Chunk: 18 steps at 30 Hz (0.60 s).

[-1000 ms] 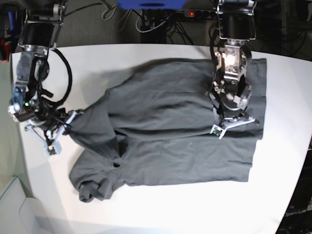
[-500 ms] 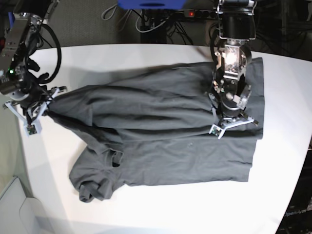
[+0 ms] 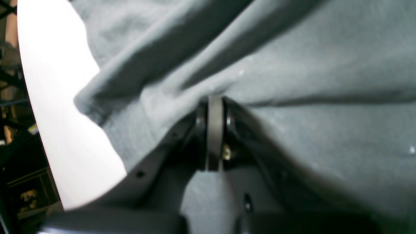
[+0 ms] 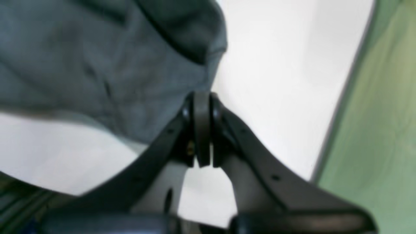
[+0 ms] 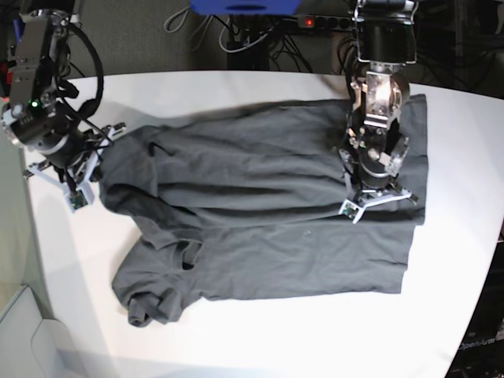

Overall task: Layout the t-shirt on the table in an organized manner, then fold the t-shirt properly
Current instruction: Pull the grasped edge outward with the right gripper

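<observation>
The dark grey t-shirt lies spread across the white table, its upper layer drawn out to the left and a bunched sleeve at the lower left. My right gripper is shut on the shirt's left edge near the table's left rim. In the right wrist view the jaws are closed on cloth well above the table. My left gripper is shut on the shirt's right part. In the left wrist view it pinches a ridge of fabric.
The table's left edge lies close to my right gripper, with green floor beyond it. A power strip and cables run behind the table. A pale box sits at the lower left.
My right gripper has carried the shirt's left edge leftward and toward the back, stretching the upper layer flat. The left gripper has stayed in place, still pinching cloth.
</observation>
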Each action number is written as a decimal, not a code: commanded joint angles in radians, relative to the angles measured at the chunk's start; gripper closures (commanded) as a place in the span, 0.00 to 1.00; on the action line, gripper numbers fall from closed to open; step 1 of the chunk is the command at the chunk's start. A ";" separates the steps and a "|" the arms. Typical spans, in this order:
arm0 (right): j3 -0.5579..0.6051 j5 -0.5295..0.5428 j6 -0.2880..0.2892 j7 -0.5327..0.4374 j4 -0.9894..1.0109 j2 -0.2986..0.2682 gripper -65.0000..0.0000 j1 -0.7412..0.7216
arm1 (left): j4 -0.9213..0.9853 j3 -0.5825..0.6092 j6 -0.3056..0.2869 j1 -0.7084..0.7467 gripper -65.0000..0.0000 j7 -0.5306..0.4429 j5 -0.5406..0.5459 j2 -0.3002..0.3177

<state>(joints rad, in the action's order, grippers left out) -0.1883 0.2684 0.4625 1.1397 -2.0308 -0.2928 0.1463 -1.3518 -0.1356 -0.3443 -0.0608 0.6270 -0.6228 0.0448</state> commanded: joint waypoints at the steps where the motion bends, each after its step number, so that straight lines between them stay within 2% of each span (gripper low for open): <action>1: -0.004 -0.001 0.003 -0.014 -0.003 -0.009 1.00 -0.030 | -0.012 -0.005 0.000 -0.007 1.00 0.003 0.001 0.007; 7: 0.014 -0.005 0.003 0.004 0.074 0.047 1.00 -0.139 | -0.018 -0.005 0.001 0.008 1.00 0.003 0.001 0.011; 11: 0.106 -0.005 0.003 0.004 0.111 0.056 1.00 -0.193 | -0.019 -0.005 0.001 0.008 1.00 0.009 0.001 0.011; 18: 0.230 -0.005 0.003 -0.008 0.164 0.062 0.79 -0.244 | -0.019 -0.005 0.003 0.008 1.00 0.012 0.001 0.010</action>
<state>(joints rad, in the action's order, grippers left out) 0.0490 0.2604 0.4660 1.1584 -1.8446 -0.2211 -0.0681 -1.3594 -0.1387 -0.3405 -0.0452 0.6273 -0.6201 0.0521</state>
